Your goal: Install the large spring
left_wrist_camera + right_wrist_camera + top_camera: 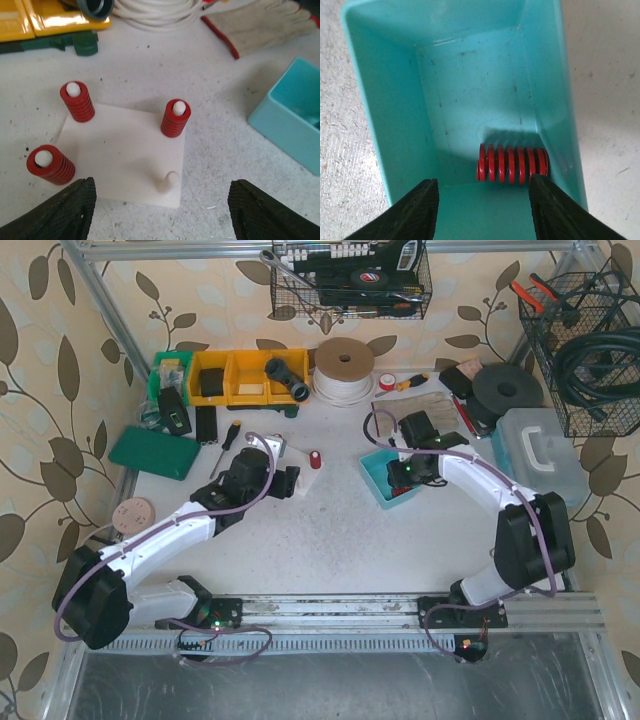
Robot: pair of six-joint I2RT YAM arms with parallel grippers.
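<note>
A white base plate (pixel 120 155) carries three pegs with red springs (pixel 175 119) on them and one bare peg (pixel 168 181) at its near right corner. My left gripper (pixel 160 210) is open and empty, hovering just above and in front of the bare peg. In the top view the left gripper (pixel 272 478) covers most of the plate; one spring (pixel 316 459) shows. A loose large red spring (pixel 512 164) lies on its side in the teal bin (pixel 385 115). My right gripper (pixel 482 210) is open above it, its fingers not yet astride the spring, not touching.
The teal bin (pixel 380 485) sits right of the plate. A work glove (pixel 260 25), white cable coil (pixel 345 370), yellow bins (pixel 245 375) and a screwdriver (pixel 228 440) lie behind. A green case (pixel 155 452) is at left, a clear box (pixel 540 450) at right.
</note>
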